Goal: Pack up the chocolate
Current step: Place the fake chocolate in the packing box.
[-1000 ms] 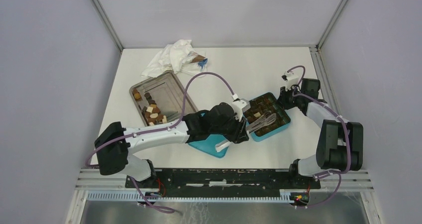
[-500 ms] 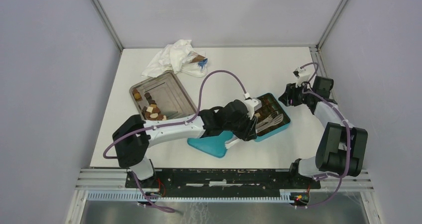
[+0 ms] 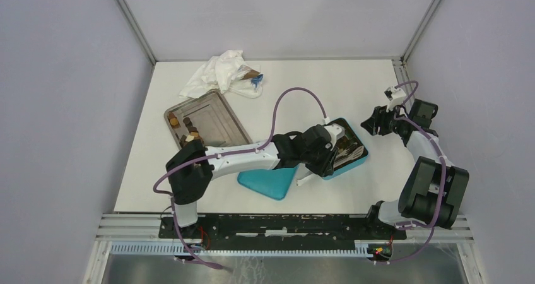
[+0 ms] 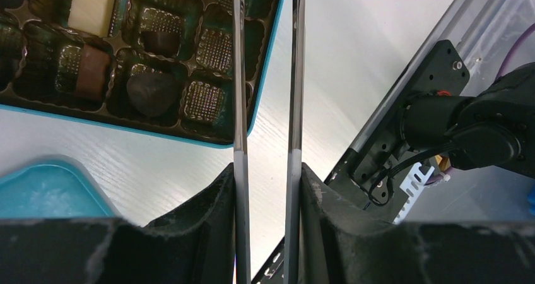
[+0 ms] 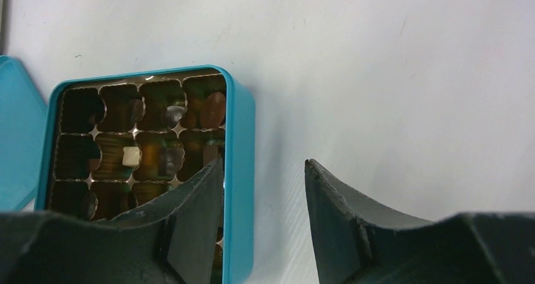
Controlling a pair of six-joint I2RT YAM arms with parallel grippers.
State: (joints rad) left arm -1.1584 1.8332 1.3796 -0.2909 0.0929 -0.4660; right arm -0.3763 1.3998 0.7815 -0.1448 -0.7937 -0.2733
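Note:
The teal box (image 3: 361, 165) lies open right of centre, its cells holding dark, mid-brown and cream chocolate (image 4: 93, 63). My left gripper (image 3: 325, 156) is shut on metal tongs (image 3: 348, 151), which reach over the box. In the left wrist view the two tong arms (image 4: 239, 76) run between my fingers (image 4: 268, 170) and out of the top of the frame, so their tips are hidden. More chocolate (image 3: 187, 134) lies on the metal tray (image 3: 211, 117). My right gripper (image 3: 373, 122) is open, just off the box's far right corner. The box wall (image 5: 240, 139) shows between its fingertips (image 5: 264, 165).
The teal lid (image 3: 268, 184) lies flat beside the box, under my left arm. A crumpled white bag (image 3: 221, 72) with a wrapper sits at the back. The left arm's purple cable arcs above the table's middle.
My right gripper has opened, let go of the box's far corner and drawn back to the right. My left arm has stretched further right, carrying the tongs across the box.

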